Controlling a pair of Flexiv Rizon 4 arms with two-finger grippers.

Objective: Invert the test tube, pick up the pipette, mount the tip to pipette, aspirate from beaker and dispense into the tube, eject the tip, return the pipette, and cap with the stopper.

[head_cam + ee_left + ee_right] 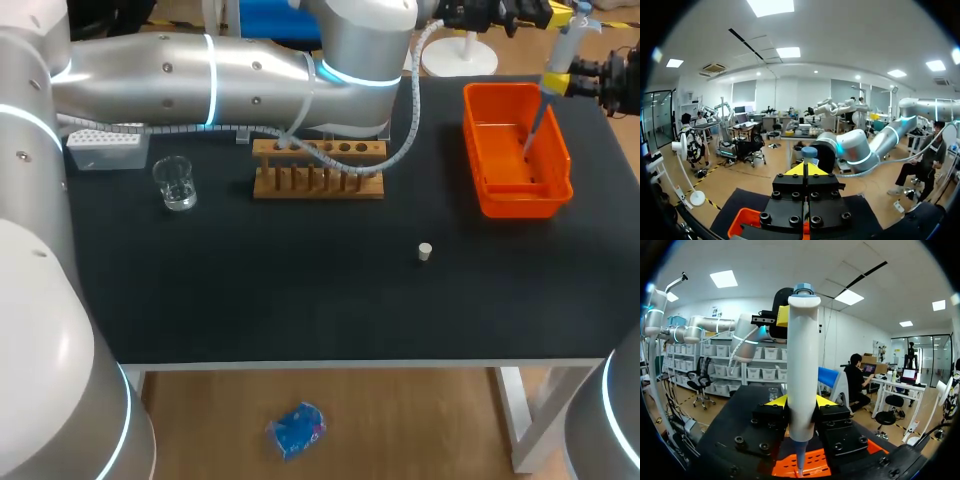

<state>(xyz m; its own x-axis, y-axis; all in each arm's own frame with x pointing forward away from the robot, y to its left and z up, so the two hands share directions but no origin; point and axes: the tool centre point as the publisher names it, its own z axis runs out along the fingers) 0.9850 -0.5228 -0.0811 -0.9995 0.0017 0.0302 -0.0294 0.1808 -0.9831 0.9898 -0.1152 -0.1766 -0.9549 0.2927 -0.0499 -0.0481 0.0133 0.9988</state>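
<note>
My right gripper point(558, 85) point(801, 402) is shut on the white pipette point(562, 50) point(802, 365) and holds it upright at the table's far right. The pipette's thin lower end point(530, 135) points down into the orange bin point(515, 150) point(815, 462). My left arm reaches across the back of the table. Its gripper point(540, 12) point(805, 170) is shut and empty, a little to the left of the pipette's blue top point(809, 151). The wooden tube rack point(320, 168) stands at the middle back. The beaker point(175, 183) is at the left. The small white stopper point(425, 251) lies mid-table.
A white tip box point(105, 148) sits at the far left behind the beaker. The round white base of a stand point(460, 55) is at the back edge, under my left arm. A grey cable point(400, 150) hangs from that arm over the rack.
</note>
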